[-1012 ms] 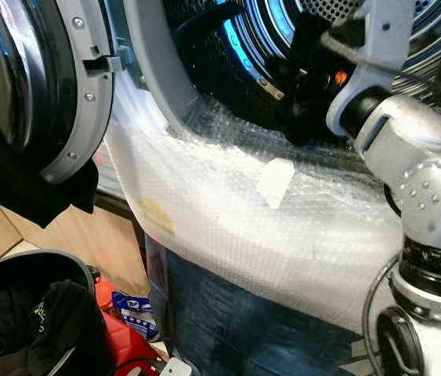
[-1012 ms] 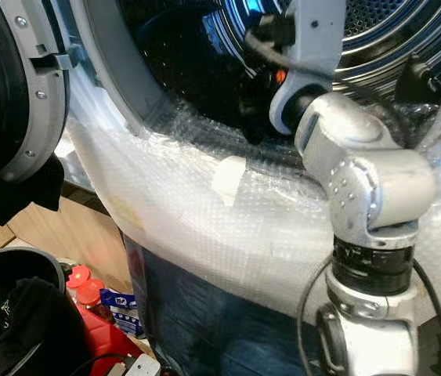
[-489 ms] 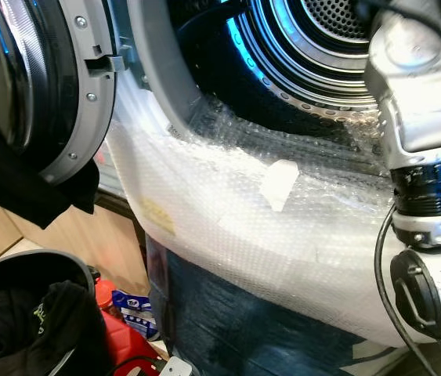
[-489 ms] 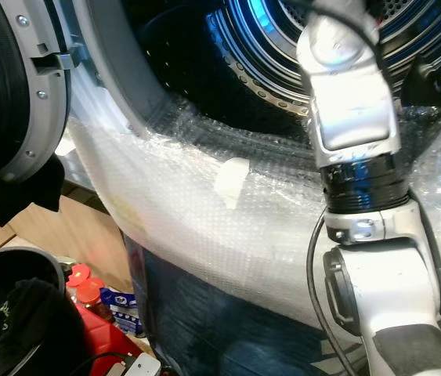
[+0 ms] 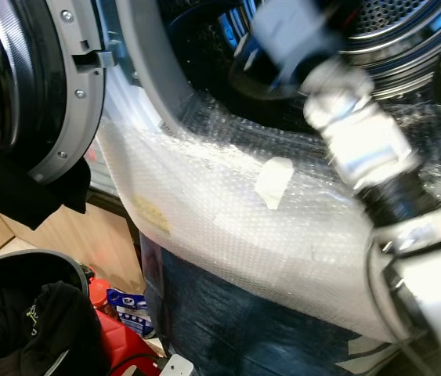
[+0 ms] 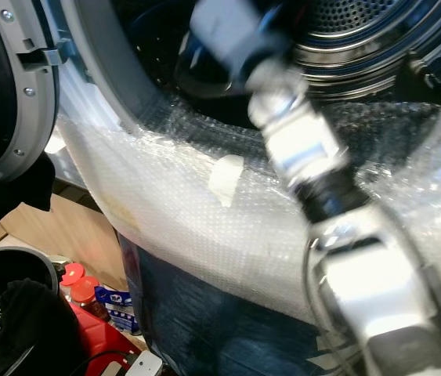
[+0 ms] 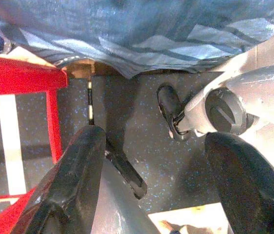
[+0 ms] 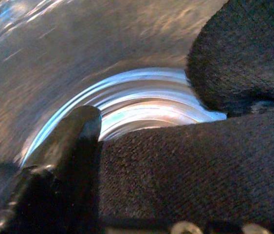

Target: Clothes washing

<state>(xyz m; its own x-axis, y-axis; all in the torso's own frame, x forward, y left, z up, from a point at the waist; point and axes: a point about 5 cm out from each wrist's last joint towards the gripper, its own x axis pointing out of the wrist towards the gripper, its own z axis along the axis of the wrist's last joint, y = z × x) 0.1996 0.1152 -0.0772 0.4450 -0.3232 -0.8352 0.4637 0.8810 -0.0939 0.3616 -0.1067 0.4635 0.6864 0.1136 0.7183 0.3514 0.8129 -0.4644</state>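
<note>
The right arm (image 5: 353, 149) reaches into the washing machine drum (image 5: 408, 47), its right claw (image 8: 127, 161) open with a black garment (image 8: 214, 165) against its fingers. The left claw (image 7: 151, 161) hangs with fingers apart above the floor (image 7: 141, 112).

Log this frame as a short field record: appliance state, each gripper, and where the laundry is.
appliance: front-loading washing machine, round door swung open, steel drum exposed
front covering: clear bubble wrap draped over the machine's front
right gripper: inside the drum, dark knitted cloth lying against its fingers
left gripper: hangs idle above the speckled floor, fingers apart
remaining laundry: dark clothes in the black round basket, lower left
image quality: right arm blurred
</note>
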